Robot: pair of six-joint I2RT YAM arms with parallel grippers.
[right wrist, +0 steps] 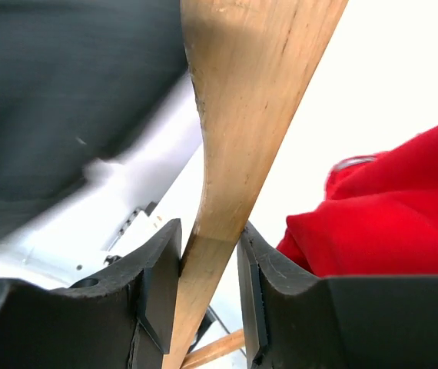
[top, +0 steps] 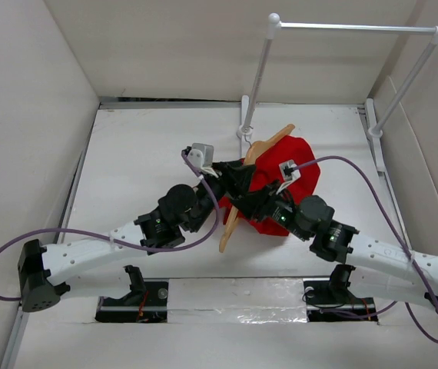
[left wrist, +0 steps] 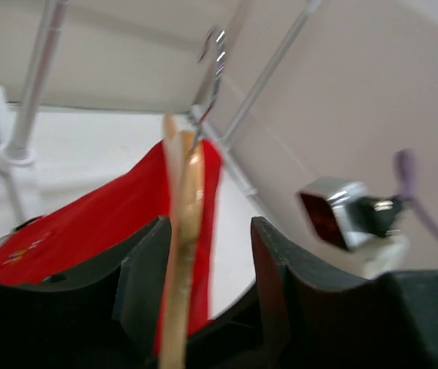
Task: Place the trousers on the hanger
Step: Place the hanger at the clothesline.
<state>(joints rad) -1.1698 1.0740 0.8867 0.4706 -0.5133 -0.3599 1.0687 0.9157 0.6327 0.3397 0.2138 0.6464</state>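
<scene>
Pinching hanger (right wrist: 234,115) in right jaws, left jaws parted around it, trousers (left wrist: 88,223) emblem (left wrist: 21,250) blurred.

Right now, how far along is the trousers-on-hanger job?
Done: the hanger is gripped, with the right tool closed on its wood.
In hand: the left tool stands open around the same hanger, with a gap on one side, so it is not clamping.
Left: the trousers hang bunched on the raised hanger. The draping is done, so hanging the hanger on the rack remains.
</scene>
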